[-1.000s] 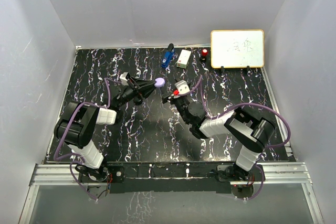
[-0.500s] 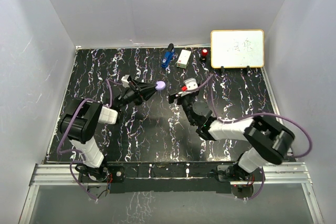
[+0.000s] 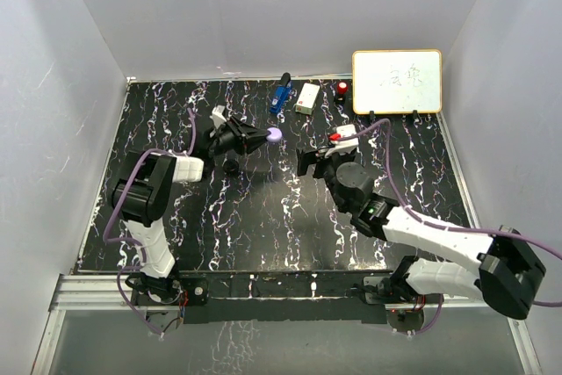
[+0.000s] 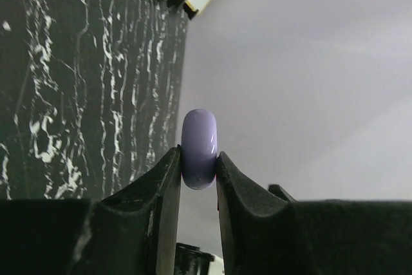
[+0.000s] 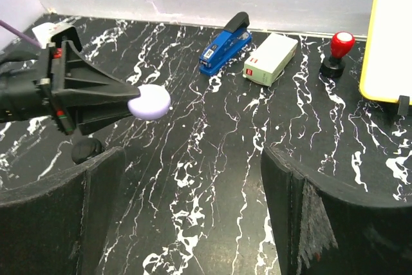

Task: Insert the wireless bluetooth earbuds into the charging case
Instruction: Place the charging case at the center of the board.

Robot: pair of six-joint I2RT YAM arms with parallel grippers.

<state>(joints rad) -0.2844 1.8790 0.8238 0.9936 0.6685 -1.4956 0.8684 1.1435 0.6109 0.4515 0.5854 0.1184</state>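
Top view: the left gripper (image 3: 263, 136) clamps the lavender puck (image 3: 274, 135), probably the charging case, above the surface (image 3: 176, 226) and presents it toward the right gripper (image 3: 309, 162).

Left wrist view: the fingers (image 4: 164, 185) pinch the puck's flat faces, leaving most of its rim exposed.

Right wrist view: the right fingers (image 5: 71, 210) stand wide and empty, with a clear path to the puck. The stapler (image 5: 225, 43), box (image 5: 270, 59) and stamp (image 5: 338, 53) stand well behind. A small black item (image 5: 85, 151) lies beneath; whether it is an earbud cannot be told.
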